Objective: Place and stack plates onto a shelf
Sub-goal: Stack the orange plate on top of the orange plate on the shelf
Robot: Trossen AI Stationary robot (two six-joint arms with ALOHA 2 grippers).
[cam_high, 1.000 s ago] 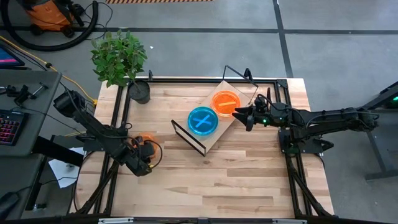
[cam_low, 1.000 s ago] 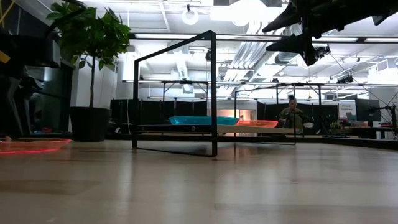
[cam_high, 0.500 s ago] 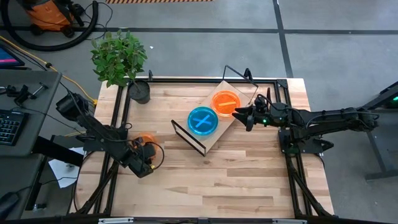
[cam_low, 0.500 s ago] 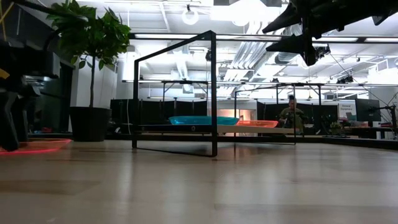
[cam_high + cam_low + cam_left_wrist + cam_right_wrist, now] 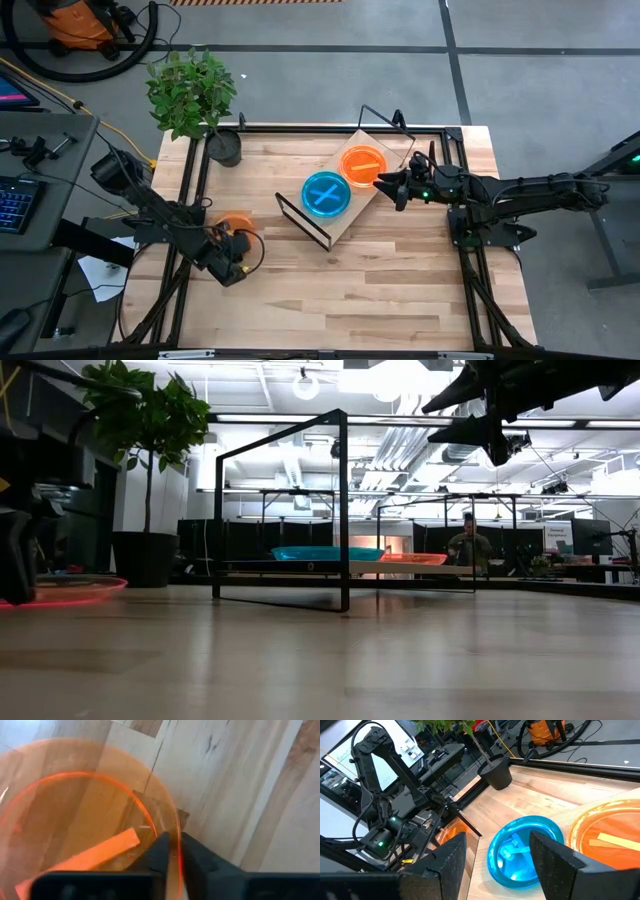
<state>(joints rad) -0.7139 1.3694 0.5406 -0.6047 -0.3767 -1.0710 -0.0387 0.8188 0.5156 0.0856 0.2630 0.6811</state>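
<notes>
One orange plate [image 5: 236, 222] lies on the tabletop near its left edge; the low view shows it at the far left [image 5: 70, 595]. My left gripper [image 5: 233, 246] sits at that plate's near rim, shut on it [image 5: 172, 840]. The shelf [image 5: 345, 215] stands slantwise mid-table with a blue plate [image 5: 326, 194] and an orange plate [image 5: 362, 163] resting on its board [image 5: 400, 568]. My right gripper [image 5: 385, 184] hovers open over the shelf's right edge beside the orange plate, high above the board [image 5: 480, 410]. No other plates show. My left gripper pinches the orange plate's near rim [image 5: 176, 822] between its two fingers [image 5: 159, 851], one inside the rim and one outside. The fingers slant down from the table's near-left side. The plate's bottom rests on the table.
A potted plant [image 5: 195, 95] stands at the table's far-left corner. The shelf's black wire frame ends [image 5: 340, 500] rise well above the board. Bare tabletop lies along the near side [image 5: 350, 290]. A person [image 5: 468, 548] stands far behind the table.
My left gripper has come down to the table at the orange plate's near rim. The plate has slid a little along the table, and more of it shows from above. My right arm has kept still.
</notes>
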